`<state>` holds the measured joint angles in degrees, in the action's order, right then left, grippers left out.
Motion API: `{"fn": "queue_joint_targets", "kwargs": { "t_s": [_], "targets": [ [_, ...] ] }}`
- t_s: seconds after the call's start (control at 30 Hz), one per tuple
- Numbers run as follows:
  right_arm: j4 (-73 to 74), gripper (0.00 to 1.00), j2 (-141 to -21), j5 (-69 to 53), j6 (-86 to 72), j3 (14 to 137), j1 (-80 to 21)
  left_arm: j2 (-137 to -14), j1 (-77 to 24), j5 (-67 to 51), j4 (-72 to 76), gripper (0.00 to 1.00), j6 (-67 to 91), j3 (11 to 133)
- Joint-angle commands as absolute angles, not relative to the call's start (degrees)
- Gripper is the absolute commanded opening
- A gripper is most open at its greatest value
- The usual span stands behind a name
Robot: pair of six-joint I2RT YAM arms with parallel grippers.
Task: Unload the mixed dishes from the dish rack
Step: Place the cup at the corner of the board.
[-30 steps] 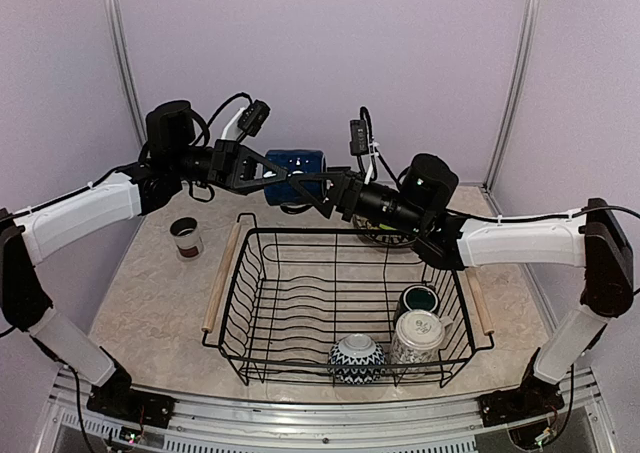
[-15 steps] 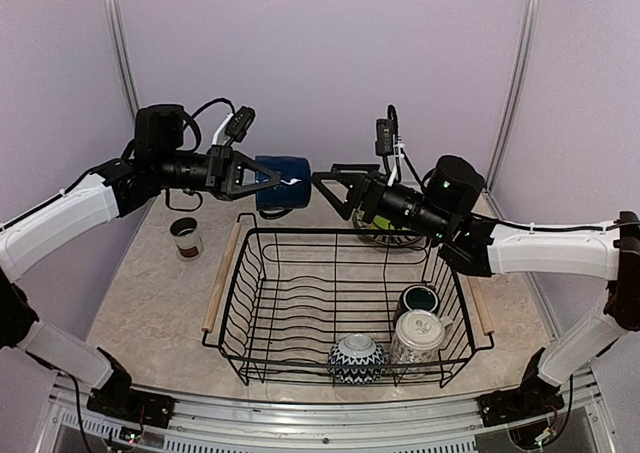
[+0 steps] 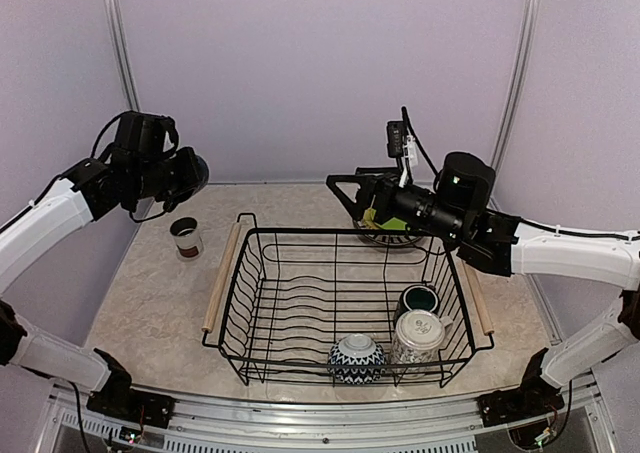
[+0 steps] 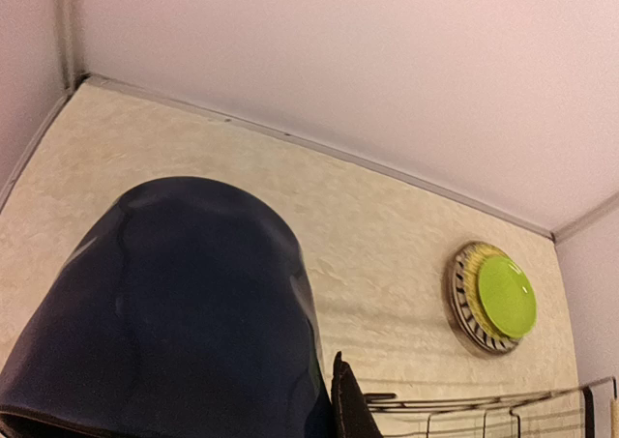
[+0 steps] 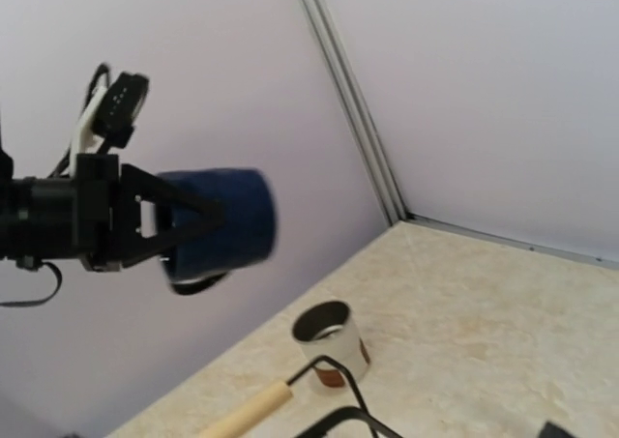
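My left gripper [image 3: 188,176] is shut on a dark blue mug [image 5: 230,220] and holds it in the air over the table's far left. The mug fills the lower left of the left wrist view [image 4: 164,312], with one finger [image 4: 348,404] beside it. My right gripper [image 3: 347,189] is open and empty above the far rim of the dish rack [image 3: 300,231]. The rack holds a blue-white patterned bowl [image 3: 356,356], a white patterned cup [image 3: 418,333] and a teal mug [image 3: 417,298]. Stacked plates with a lime-green one on top [image 4: 506,296] lie behind the rack.
A small white cup with a brown band [image 3: 186,237] stands on the table left of the rack's left wooden handle [image 3: 220,278]; it also shows in the right wrist view [image 5: 334,346]. The walls are close at the back and on both sides.
My left gripper has swung left with the dark blue mug, away from my right gripper. The right gripper let go of the mug, opened and drew back a little to the right.
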<state>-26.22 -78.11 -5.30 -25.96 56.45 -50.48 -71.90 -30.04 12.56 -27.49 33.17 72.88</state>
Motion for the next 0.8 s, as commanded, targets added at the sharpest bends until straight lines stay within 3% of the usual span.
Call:
{"fn": "queue_joint_targets", "kwargs": {
  "t_s": [0.0,0.4,0.77],
  "targets": [
    [-22.92,1.00,-77.21,-3.69,-24.49,56.57,-50.27,-74.04,-27.31,32.12,-36.83,0.00,46.14,74.94],
    [-20.48,1.00,-75.47,-0.50,-23.74,55.17,-50.23,-80.85,-10.95,26.18,-46.67,0.00,61.30,75.33],
    [-18.13,1.00,-74.46,1.13,-22.25,55.08,-50.23,-92.87,-0.42,8.47,-48.09,0.00,64.69,76.28]
  ]
}}
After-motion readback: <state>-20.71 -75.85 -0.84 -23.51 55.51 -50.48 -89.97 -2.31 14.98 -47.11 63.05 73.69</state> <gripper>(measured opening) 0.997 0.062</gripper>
